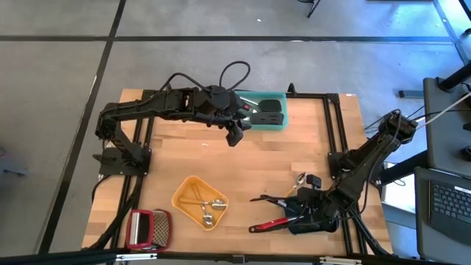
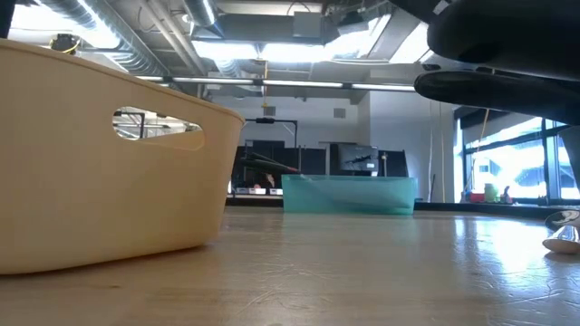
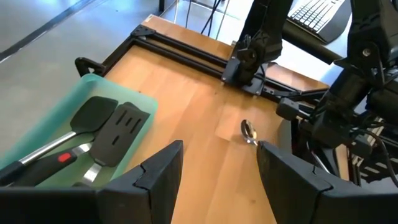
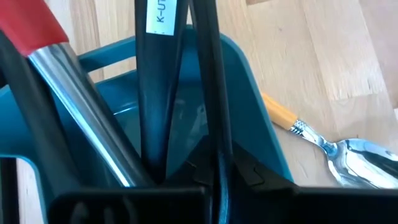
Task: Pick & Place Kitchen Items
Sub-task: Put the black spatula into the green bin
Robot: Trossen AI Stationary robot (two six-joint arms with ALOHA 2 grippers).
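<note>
My right gripper [image 1: 305, 212] hangs low over the grey-blue tray [image 4: 249, 87] at the near right, shut on a thin black utensil handle [image 4: 210, 74]. Beside it in that tray lie a wider black handle [image 4: 155, 68] and a red-and-metal handle [image 4: 56, 68], whose ends stick out over the rim toward the left [image 1: 268, 223]. My left gripper [image 3: 217, 186] hovers open above bare table next to the teal tray [image 3: 56, 118], which holds two black spatulas [image 3: 115, 127]. An orange-handled metal spoon [image 4: 336, 146] lies flat on the table. My right gripper pinches the thin black handle [image 4: 216, 146] between its two shut fingers, coming from above and slanting down. The handle runs away from the fingers over the tray's inside and across its rim. The fingers themselves hide the place of contact.
A yellow tray [image 1: 200, 201] with small metal spoons stands near the front middle, and a red-framed grater [image 1: 147, 227] at the near left corner. Black frame rails [image 1: 335, 125] run along the table's sides. Bare wood lies between the trays.
</note>
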